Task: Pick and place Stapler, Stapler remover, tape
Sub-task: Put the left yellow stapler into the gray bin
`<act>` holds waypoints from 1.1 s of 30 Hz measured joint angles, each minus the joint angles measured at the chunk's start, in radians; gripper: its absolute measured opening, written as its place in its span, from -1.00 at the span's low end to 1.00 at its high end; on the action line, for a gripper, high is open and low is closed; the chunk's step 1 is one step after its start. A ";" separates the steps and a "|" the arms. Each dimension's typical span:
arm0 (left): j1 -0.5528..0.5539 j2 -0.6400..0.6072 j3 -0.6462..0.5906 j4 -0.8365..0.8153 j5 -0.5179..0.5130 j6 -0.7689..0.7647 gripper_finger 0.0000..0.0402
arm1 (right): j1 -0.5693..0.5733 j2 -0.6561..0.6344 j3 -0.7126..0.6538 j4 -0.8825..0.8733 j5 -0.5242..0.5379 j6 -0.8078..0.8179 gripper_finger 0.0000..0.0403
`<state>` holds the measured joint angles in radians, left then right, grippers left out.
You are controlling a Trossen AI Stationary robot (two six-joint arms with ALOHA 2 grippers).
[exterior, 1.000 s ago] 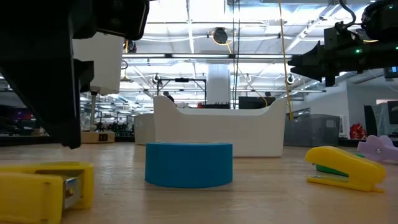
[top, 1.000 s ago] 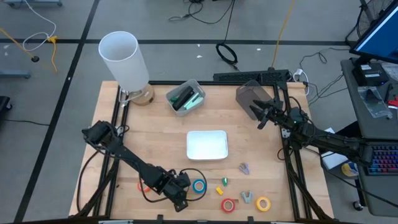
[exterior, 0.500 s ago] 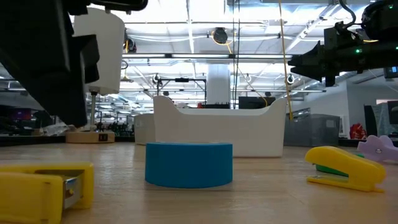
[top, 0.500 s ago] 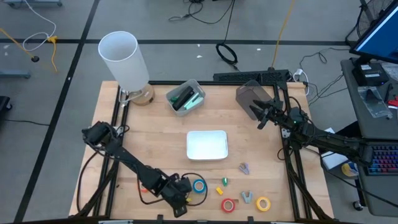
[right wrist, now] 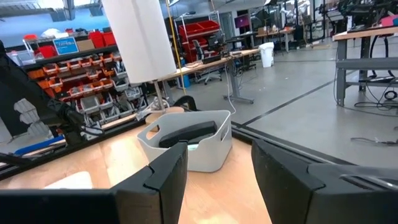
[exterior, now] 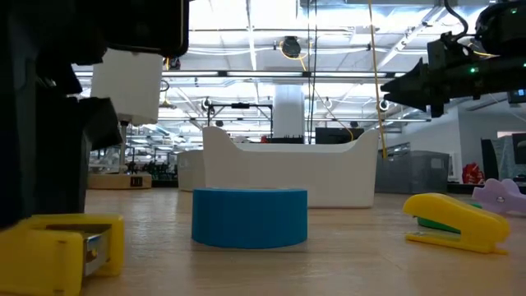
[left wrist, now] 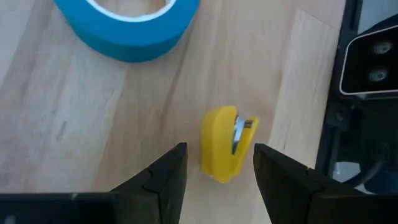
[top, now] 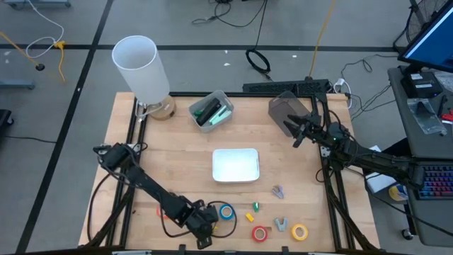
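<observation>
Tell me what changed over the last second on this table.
The left gripper slid toward the table's near edge and came down, its open fingers now either side of the small yellow stapler, not yet gripping. The blue tape, white tray and raised right gripper stayed put.

pale matt wood grain on the table (top: pixel 177 166), smooth matt blue on the tape (exterior: pixel 249 217), glossy yellow plastic with a metal insert on the stapler (left wrist: pixel 225 143), smooth white plastic on the tray (exterior: pixel 288 173).
</observation>
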<state>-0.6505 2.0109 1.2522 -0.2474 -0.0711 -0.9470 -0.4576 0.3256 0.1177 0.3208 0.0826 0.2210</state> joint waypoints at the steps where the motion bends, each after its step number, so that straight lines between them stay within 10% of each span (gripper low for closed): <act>1: 0.000 0.006 0.001 0.005 -0.003 0.003 -0.09 | 0.000 0.000 0.000 -0.003 0.000 0.000 -0.15; 20: 0.034 0.028 0.004 -0.066 0.003 0.234 -0.68 | 0.000 0.000 0.000 -0.004 0.004 -0.001 -0.15; 33: 0.052 -0.007 0.000 -0.149 -0.030 0.067 -0.71 | 0.000 0.000 0.000 -0.004 0.105 0.002 -0.15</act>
<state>-0.5984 2.0039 1.2518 -0.3959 -0.1010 -0.8803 -0.4576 0.3256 0.1177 0.3164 0.1875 0.2230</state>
